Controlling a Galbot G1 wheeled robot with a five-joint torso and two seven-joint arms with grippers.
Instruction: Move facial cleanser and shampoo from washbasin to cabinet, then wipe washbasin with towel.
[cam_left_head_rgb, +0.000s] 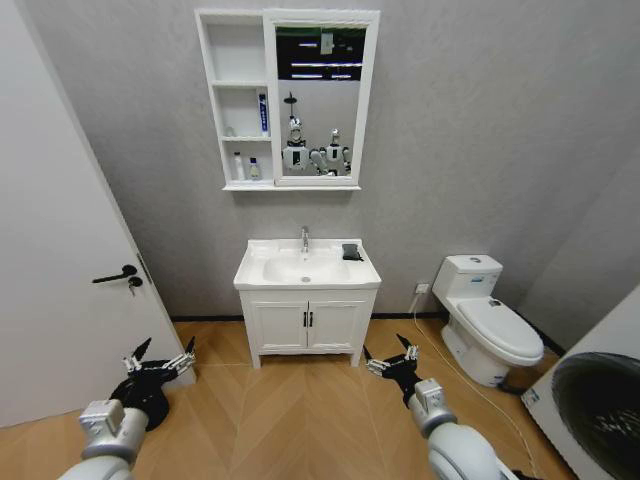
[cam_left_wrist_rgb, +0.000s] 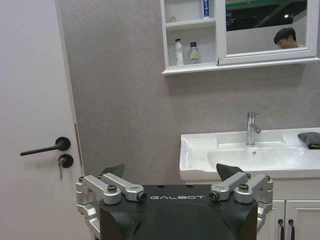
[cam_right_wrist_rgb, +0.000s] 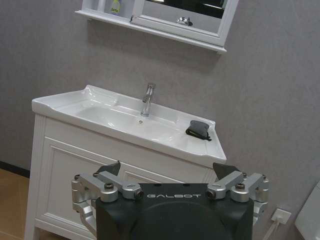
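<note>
The white washbasin (cam_left_head_rgb: 262, 268) stands against the far wall with a dark folded towel (cam_left_head_rgb: 351, 252) on its right rear corner. Above it hangs the cabinet (cam_left_head_rgb: 237, 100). A white bottle (cam_left_wrist_rgb: 179, 52) and a smaller bottle (cam_left_wrist_rgb: 193, 52) stand on its lowest shelf, and a blue tube (cam_left_head_rgb: 263, 112) on the middle one; I cannot tell which are the facial cleanser and shampoo. My left gripper (cam_left_head_rgb: 160, 358) and right gripper (cam_left_head_rgb: 388, 357) are held higher than the basin top, well short of the basin, both open with nothing in them. The wrist views show the towel (cam_right_wrist_rgb: 199, 130) beside the tap (cam_right_wrist_rgb: 147, 100).
A white door (cam_left_head_rgb: 60, 300) with a black handle stands at the left. A toilet (cam_left_head_rgb: 490, 325) sits right of the basin, and a washing machine (cam_left_head_rgb: 600, 400) fills the near right corner. A two-door cupboard (cam_left_head_rgb: 305, 325) carries the basin. Wooden floor lies between me and it.
</note>
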